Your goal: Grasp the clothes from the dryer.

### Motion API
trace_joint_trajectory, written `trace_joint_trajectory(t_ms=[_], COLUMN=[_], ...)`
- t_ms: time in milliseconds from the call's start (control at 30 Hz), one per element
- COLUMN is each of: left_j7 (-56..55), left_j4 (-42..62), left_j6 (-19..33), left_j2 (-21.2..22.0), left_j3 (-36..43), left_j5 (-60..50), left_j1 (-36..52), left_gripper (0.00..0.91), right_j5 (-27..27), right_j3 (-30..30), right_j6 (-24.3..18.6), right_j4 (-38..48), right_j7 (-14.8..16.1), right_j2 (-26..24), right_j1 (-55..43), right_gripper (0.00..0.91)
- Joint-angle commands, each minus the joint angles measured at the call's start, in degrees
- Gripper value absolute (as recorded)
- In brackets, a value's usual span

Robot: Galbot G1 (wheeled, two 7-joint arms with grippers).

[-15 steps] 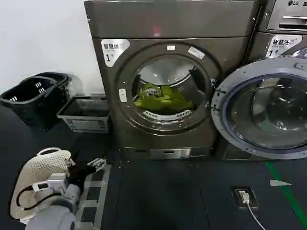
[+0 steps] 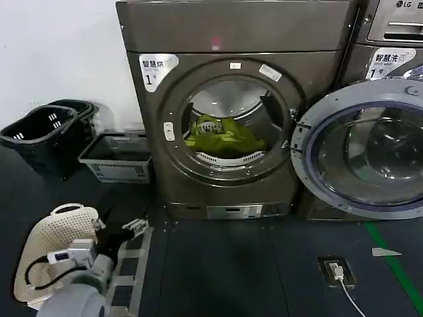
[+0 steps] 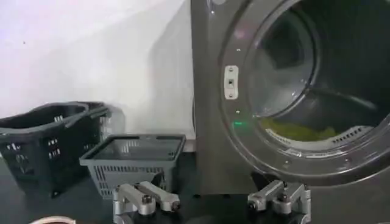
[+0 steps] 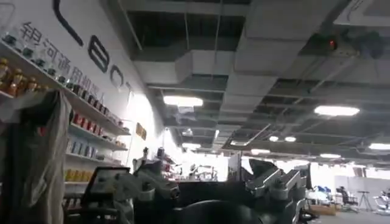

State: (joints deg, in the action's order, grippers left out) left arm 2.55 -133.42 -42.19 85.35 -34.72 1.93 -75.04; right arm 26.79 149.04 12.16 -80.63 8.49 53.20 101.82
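Note:
The dryer point(image 2: 225, 39) stands ahead, its round door point(image 2: 367, 155) swung open to the right. The clothes point(image 2: 225, 137), a yellow-green bundle, lie at the bottom of the drum. In the left wrist view they show as a yellow-green strip point(image 3: 298, 129) behind the porthole rim of the dryer point(image 3: 210, 140). My left gripper point(image 2: 135, 228) hangs low at the front left, well short of the dryer. It is open point(image 3: 210, 204) with nothing between its fingers. My right gripper point(image 4: 213, 185) points up at a ceiling, open and empty.
Two black baskets point(image 2: 46, 129) and a grey crate point(image 2: 117, 155) stand left of the dryer by the wall. A white perforated basket point(image 2: 46, 254) lies on the floor beside my left arm. The LG machine point(image 2: 396, 26) stands at right; a floor socket point(image 2: 336, 271) is at front right.
My left arm has hardly moved in the head view. The clothes and dryer door are unchanged.

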Motion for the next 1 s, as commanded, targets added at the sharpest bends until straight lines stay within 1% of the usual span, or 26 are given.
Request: trace_joint_trajectory(t_ms=[33, 367, 533, 1000], left_j7=[0.0, 0.1, 0.1, 0.5], left_j4=[-0.2, -0.5, -0.5, -0.1], left_j6=[-2.8, -2.8, -2.8, -2.8], left_j2=[-0.2, -0.5, -0.3, -0.2], left_j3=[0.1, 0.0, 0.4, 0.7], left_j5=[-0.5, -0.2, -0.2, -0.1], left_j1=[-0.1, -0.1, 0.0, 0.3], left_gripper=[0.907, 0.907, 0.907, 0.907], right_j5=[0.3, 0.3, 0.3, 0.2], right_j3=[0.0, 0.5, 0.7, 1.4], right_j6=[-0.9, -0.3, 0.1, 0.1], right_j4=[0.4, 0.6, 0.7, 1.4], right_j7=[-1.0, -0.9, -1.4, -1.9], right_j2=[0.0, -0.1, 0.2, 0.0], right_j1=[0.1, 0.3, 0.5, 0.7], right_gripper=[0.907, 0.907, 0.907, 0.907])
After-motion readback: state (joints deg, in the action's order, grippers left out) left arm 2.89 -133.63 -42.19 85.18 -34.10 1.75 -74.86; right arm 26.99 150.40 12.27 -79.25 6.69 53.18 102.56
